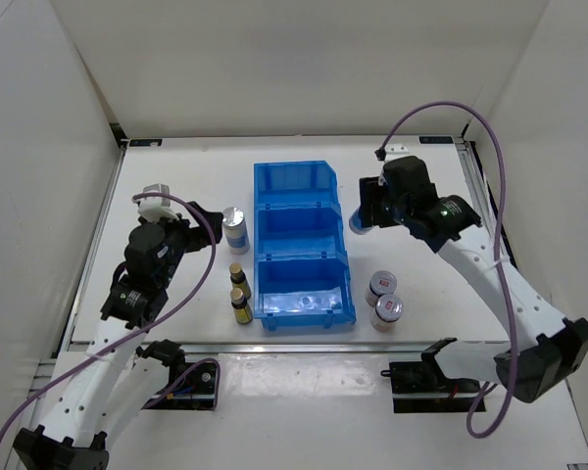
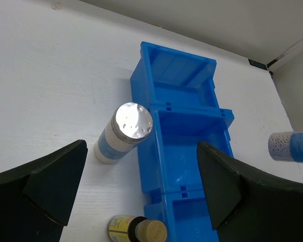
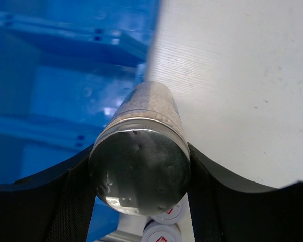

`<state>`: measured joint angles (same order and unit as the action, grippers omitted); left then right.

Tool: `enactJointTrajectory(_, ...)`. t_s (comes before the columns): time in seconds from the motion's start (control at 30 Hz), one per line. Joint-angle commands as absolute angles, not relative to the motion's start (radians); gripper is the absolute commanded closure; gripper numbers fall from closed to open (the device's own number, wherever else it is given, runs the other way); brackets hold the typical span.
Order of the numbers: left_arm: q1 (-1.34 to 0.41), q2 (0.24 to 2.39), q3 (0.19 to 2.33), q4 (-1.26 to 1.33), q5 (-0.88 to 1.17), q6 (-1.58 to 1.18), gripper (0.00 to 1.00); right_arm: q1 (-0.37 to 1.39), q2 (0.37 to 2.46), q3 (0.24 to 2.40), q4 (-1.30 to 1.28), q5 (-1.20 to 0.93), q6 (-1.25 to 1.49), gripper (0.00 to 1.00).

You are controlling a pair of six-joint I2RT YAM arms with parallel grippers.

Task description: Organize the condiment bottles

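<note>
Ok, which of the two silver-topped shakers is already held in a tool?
The shaker on the right of the blue bin, clamped in the right tool. Its twin stands free on the table, left of the bin.

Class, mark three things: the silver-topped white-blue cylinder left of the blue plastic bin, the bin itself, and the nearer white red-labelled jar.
Silver-topped white-blue cylinder (image 2: 133,121): left wrist view, on its shiny lid.
Blue plastic bin (image 1: 292,178): top view, on its far compartment's inner surface.
Nearer white red-labelled jar (image 1: 386,309): top view, on its lid.
</note>
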<state>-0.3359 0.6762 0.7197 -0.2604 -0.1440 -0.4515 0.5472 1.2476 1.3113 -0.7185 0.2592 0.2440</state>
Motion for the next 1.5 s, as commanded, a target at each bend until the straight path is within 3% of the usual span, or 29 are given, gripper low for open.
enactJointTrajectory(0.0,-0.339,0.676,0.707,-0.255,-0.187,-0.474,0.0,0.584,1.2,1.402,-0.698,0.14,0.196,1.0)
enactJointTrajectory(0.07,-0.339,0.676,0.707,-0.265,-0.196,-0.474,0.0,0.612,1.21,1.429,-0.745,0.036,0.196,1.0)
enactJointTrajectory(0.3,-0.339,0.695,0.707,-0.275,-0.225,-0.483,0.0,0.752,1.172,1.347,-0.753,-0.006,0.235,1.0)
enactJointTrajectory(0.5,-0.339,0.713,0.707,-0.275,-0.225,-0.483,0.0,0.86,1.172,1.253,-0.732,0.02,0.276,1.0)
enactJointTrajectory(0.83,-0.339,0.723,0.707,-0.284,-0.235,-0.483,0.0,0.893,1.221,1.089,-0.663,0.104,0.33,0.98)
enactJointTrajectory(0.87,-0.339,0.723,0.707,-0.284,-0.235,-0.483,0.0,0.893,1.232,1.074,-0.654,0.104,0.33,0.93)
enactJointTrajectory(0.9,-0.339,0.723,0.707,-0.284,-0.235,-0.483,0.0,0.893,1.255,1.051,-0.632,0.13,0.357,0.78)
enactJointTrajectory(0.93,-0.339,0.723,0.707,-0.284,-0.235,-0.483,0.0,0.903,1.265,1.051,-0.632,0.147,0.357,0.72)
enactJointTrajectory(1.03,-0.339,0.732,0.707,-0.284,-0.235,-0.483,0.0,0.913,1.307,1.039,-0.614,0.161,0.394,0.63)
enactJointTrajectory(1.1,-0.339,0.732,0.707,-0.284,-0.225,-0.483,0.0,0.913,1.328,1.039,-0.614,0.161,0.394,0.43)
enactJointTrajectory(1.2,-0.339,0.732,0.707,-0.284,-0.215,-0.472,0.0,0.936,1.328,1.072,-0.632,0.204,0.408,0.0)
enactJointTrajectory(1.47,-0.339,0.79,0.729,-0.284,-0.121,-0.43,0.0,0.936,1.131,1.17,-0.687,0.305,0.41,0.0)
